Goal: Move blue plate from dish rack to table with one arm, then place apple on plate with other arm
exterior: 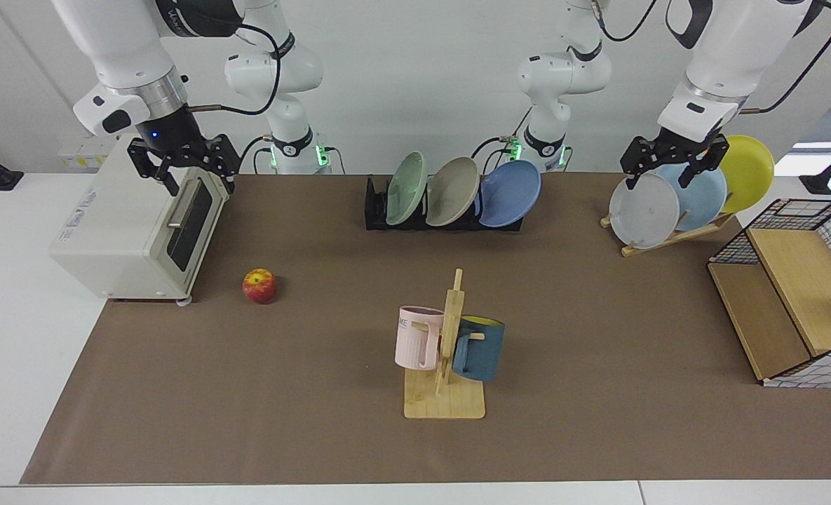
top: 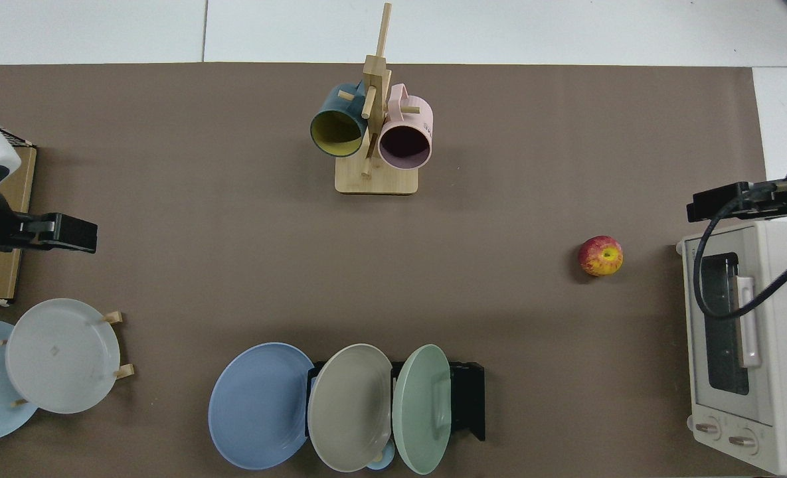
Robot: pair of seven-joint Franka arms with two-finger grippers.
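The blue plate (exterior: 510,193) (top: 260,405) stands upright at one end of the black dish rack (exterior: 376,210) (top: 467,398), beside a beige and a green plate. The apple (exterior: 259,285) (top: 601,255) lies on the table's brown mat (exterior: 597,337) (top: 532,133), just in front of the toaster oven. My right gripper (exterior: 198,181) (top: 722,202) hangs open above the oven, holding nothing. My left gripper (exterior: 671,172) (top: 61,232) hangs open over the wooden plate stand, also holding nothing. Both are far from the blue plate.
A cream toaster oven (exterior: 134,231) (top: 745,345) stands beside the apple. A wooden mug tree (exterior: 447,351) (top: 373,133) holds a pink and a dark blue mug. A wooden stand (exterior: 667,235) holds grey, pale blue and yellow plates. A wire-and-wood shelf (exterior: 794,301) sits at the mat's end.
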